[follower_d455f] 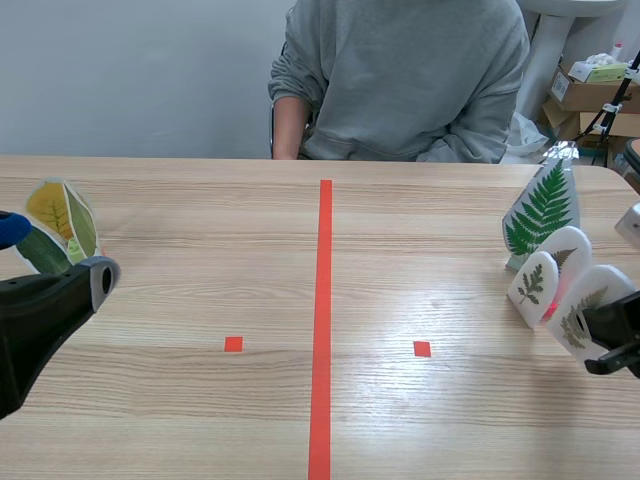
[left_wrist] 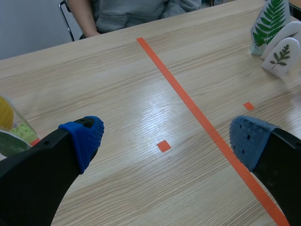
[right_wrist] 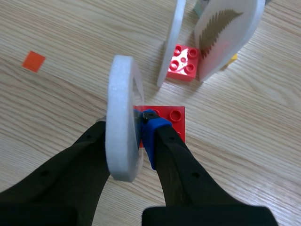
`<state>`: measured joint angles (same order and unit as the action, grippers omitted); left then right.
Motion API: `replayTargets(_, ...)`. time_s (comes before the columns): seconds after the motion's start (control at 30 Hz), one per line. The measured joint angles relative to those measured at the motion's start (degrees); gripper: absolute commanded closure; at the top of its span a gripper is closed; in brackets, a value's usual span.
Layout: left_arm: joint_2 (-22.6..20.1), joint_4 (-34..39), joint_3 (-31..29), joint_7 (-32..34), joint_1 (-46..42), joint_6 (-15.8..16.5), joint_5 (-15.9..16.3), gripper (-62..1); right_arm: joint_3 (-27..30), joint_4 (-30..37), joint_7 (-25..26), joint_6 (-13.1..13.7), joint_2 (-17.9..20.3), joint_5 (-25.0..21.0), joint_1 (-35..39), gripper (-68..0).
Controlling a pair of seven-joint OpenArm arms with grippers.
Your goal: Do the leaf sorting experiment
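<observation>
**Right gripper pinches a leaf card, left gripper stands wide**

The right gripper point(right_wrist: 127, 131) is clamped on a white leaf card point(right_wrist: 120, 94), with one blue pad point(right_wrist: 153, 134) pressed against its face. The card stands edge-on between the fingers, on a red brick point(right_wrist: 175, 117) just under the fingertips. Its print looks like an olive sprig, though it is poorly seen. Just ahead of this gripper a second red brick point(right_wrist: 184, 61) sits between a thin edge-on card point(right_wrist: 171, 42) and a brown-frond card point(right_wrist: 225, 33). Beyond them rises a tall green fern card point(follower_d455f: 543, 210).

The left gripper point(left_wrist: 167, 136) is spread wide over the wooden table point(left_wrist: 117, 84), with a small orange square mark point(left_wrist: 163, 146) between its fingers. Yellow and green leaf cards point(left_wrist: 9, 127) stand just beside its left finger. Far ahead, across the table, sits a person in a grey sweatshirt point(follower_d455f: 400, 80).
</observation>
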<state>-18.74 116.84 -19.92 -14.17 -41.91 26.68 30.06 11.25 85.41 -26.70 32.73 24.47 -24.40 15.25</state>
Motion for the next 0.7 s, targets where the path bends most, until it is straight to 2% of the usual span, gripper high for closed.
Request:
replayTargets(0.33,0.00,0.00,0.00,-0.04,0.00,0.00,0.00,-57.2,-0.07,-5.44,9.97,-0.39,-4.92,6.05,-0.22,-3.7)
replayTargets(0.5,0.00,0.00,0.00,-0.07,0.00,0.00,0.00,-57.2,-0.11,-8.28,11.28,-0.42,-5.11,6.25,-0.26,-4.3)
replayTargets(0.7,0.00,0.00,0.00,-0.17,0.00,0.00,0.00,-57.2,-0.11,-8.28,11.45,-0.39,-5.09,6.23,-0.28,-20.3)
